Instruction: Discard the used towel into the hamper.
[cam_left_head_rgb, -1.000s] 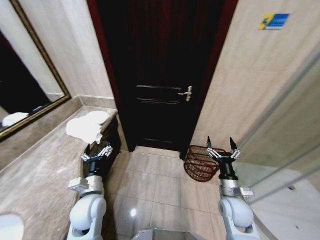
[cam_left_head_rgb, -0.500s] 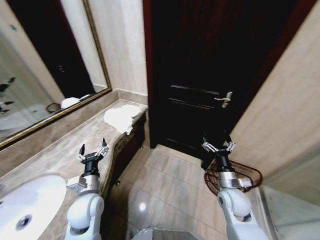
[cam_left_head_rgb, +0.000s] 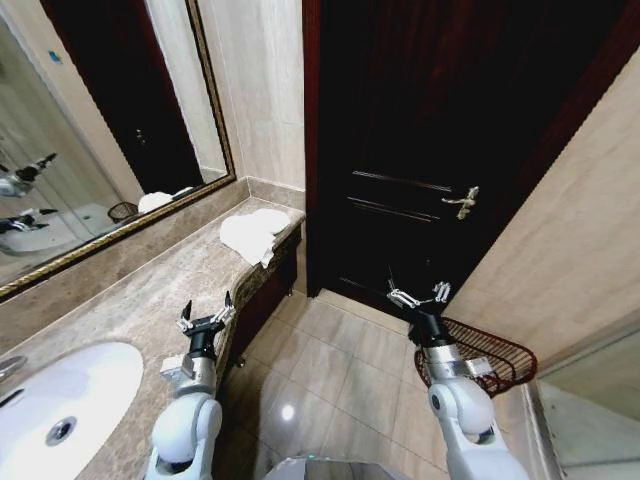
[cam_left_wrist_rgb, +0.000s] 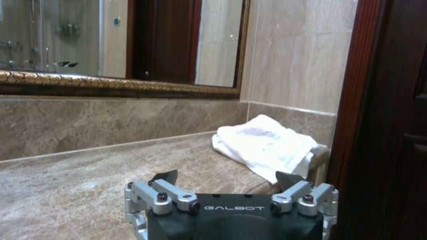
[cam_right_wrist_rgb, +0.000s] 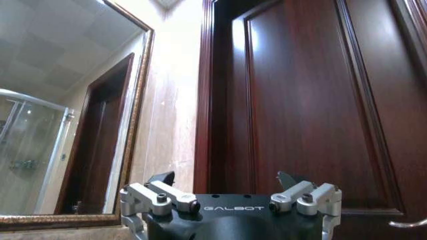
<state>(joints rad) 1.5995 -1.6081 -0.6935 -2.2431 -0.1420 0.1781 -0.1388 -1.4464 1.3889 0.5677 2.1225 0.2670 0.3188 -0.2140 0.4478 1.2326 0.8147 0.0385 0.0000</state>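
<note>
A crumpled white towel (cam_left_head_rgb: 253, 234) lies at the far end of the marble counter (cam_left_head_rgb: 140, 305), beside the dark door; the left wrist view has the towel (cam_left_wrist_rgb: 267, 146) ahead of the fingers. My left gripper (cam_left_head_rgb: 206, 318) stands open over the counter's front edge, well short of the towel and holding nothing. My right gripper (cam_left_head_rgb: 418, 296) is open and empty above the floor in front of the door. The hamper (cam_left_head_rgb: 480, 355), a reddish-brown wire basket, sits on the floor at the right wall, just right of my right arm.
A white sink (cam_left_head_rgb: 55, 400) is set in the counter at the near left. A gold-framed mirror (cam_left_head_rgb: 100, 150) runs along the wall behind it. The dark wooden door (cam_left_head_rgb: 430, 150) with a lever handle (cam_left_head_rgb: 462, 203) stands ahead. Tiled floor (cam_left_head_rgb: 330, 370) lies open between counter and hamper.
The camera has kept turning left: the counter, sink and mirror now take up more of the view, and the hamper has shifted toward the right edge. Both grippers stay open and empty.
</note>
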